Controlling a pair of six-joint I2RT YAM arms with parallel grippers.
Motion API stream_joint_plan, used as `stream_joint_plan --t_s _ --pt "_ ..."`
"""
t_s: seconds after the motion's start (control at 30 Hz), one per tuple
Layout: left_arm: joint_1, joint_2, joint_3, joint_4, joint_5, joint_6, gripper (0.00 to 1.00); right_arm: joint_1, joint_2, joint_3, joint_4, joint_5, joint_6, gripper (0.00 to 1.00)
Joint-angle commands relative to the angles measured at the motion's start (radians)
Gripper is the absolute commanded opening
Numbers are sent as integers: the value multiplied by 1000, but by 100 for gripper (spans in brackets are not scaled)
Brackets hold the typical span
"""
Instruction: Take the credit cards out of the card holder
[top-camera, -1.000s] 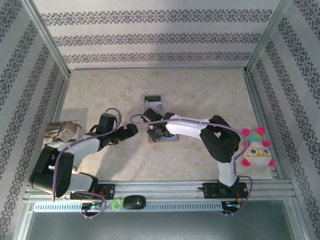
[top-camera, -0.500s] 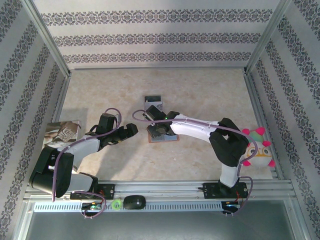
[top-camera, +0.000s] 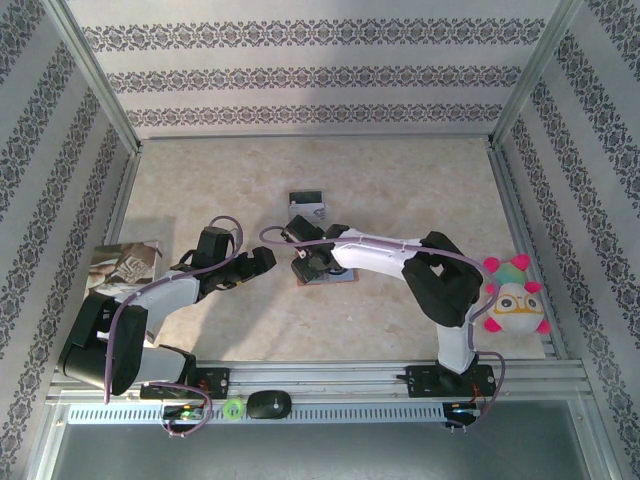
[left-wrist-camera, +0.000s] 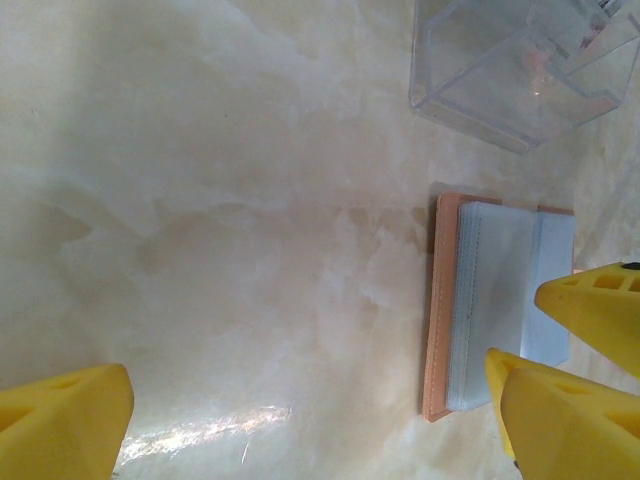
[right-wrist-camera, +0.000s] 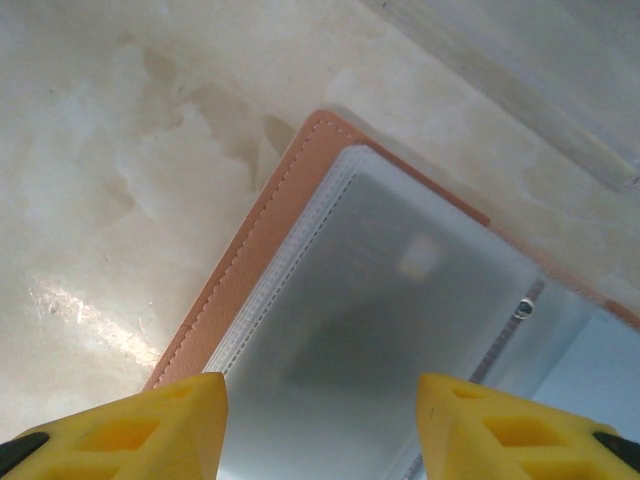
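Note:
The card holder (top-camera: 330, 276) lies open on the marble table, a tan leather wallet (right-wrist-camera: 240, 270) with clear sleeves over blue-grey panels (right-wrist-camera: 400, 330). No credit card can be told apart from the panels under the sleeves. My right gripper (right-wrist-camera: 320, 430) hovers close over the left half of the holder, open, with nothing between its yellow fingers (right-wrist-camera: 120, 430). My left gripper (left-wrist-camera: 300, 420) is open over bare table just left of the holder (left-wrist-camera: 500, 300). In the top view the two grippers, left (top-camera: 262, 262) and right (top-camera: 308, 262), sit close together.
A clear plastic case with a black end (top-camera: 307, 207) stands just beyond the holder, also in the left wrist view (left-wrist-camera: 520, 70). A booklet (top-camera: 125, 262) lies at the left wall, a plush toy (top-camera: 512, 298) at the right. Patterned walls enclose the table.
My right gripper has gone from shut to open over the card holder. Its arm swung slightly right, then back. The left arm has not moved.

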Motion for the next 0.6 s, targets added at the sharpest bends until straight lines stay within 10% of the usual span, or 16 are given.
stream_joint_plan --t_s 0.0,0.57 --pt "-9 -18 21 -13 -10 32 95 13 29 14 -32 -23 -2 53" --pt "-73 13 35 31 7 32 83 -7 -22 -70 117 -114 23 8"
